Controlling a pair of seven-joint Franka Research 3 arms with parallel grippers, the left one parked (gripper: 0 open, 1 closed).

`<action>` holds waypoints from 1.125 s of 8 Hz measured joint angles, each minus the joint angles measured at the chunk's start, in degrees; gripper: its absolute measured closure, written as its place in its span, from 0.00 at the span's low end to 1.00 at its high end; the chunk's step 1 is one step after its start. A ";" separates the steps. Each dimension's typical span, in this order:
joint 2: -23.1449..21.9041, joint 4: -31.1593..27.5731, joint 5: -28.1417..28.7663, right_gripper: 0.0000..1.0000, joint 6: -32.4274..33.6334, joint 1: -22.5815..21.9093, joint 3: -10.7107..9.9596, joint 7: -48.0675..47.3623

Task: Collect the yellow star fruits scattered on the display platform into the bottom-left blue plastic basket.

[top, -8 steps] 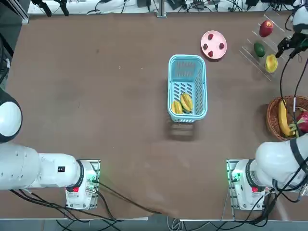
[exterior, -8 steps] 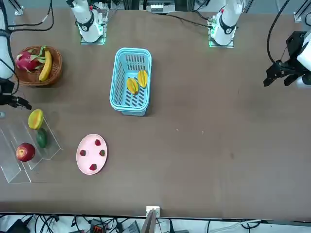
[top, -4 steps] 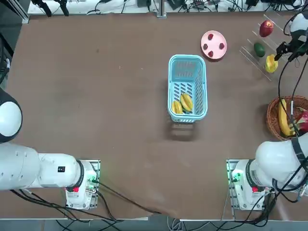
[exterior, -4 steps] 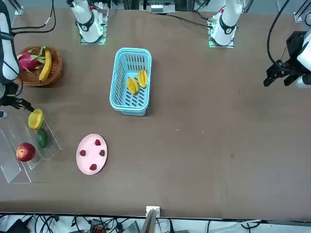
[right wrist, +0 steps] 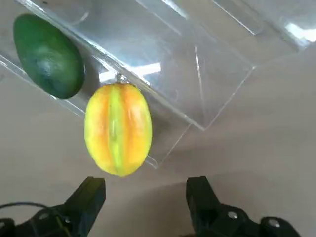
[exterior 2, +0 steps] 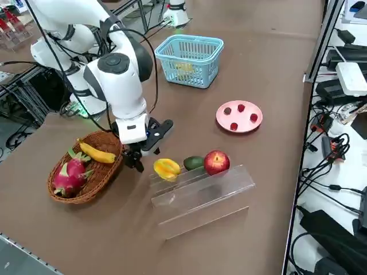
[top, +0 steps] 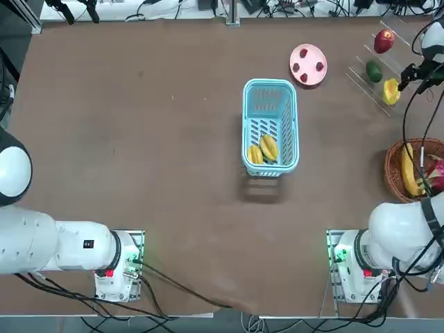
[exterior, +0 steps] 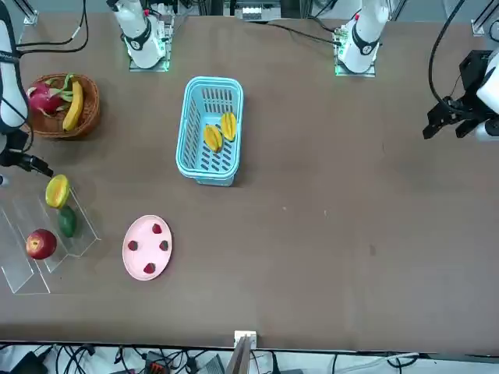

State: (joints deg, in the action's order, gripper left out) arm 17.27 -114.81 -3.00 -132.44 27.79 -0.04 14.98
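Slightly shifted since the earlier frame, the right gripper stood open and empty near the remaining star fruit on the display platform. Two collected star fruits lay in the blue plastic basket; one transfer was left.

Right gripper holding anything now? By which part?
Nothing held: the right gripper is open, its fingers short of the star fruit on the clear rack.

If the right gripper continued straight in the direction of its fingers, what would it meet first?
Probably the yellow star fruit on the clear rack's end; whether the right gripper is high enough to pass over it, I cannot tell.
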 joint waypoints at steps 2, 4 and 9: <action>1.16 -0.25 0.28 0.00 -1.92 0.00 0.27 -1.06; 3.42 -0.05 0.91 0.00 -5.03 -0.02 0.67 -1.36; 5.74 3.00 1.72 0.00 -6.10 -0.15 1.23 -1.51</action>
State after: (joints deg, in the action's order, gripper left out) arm 23.01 -111.81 -1.28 -138.54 27.64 1.20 13.47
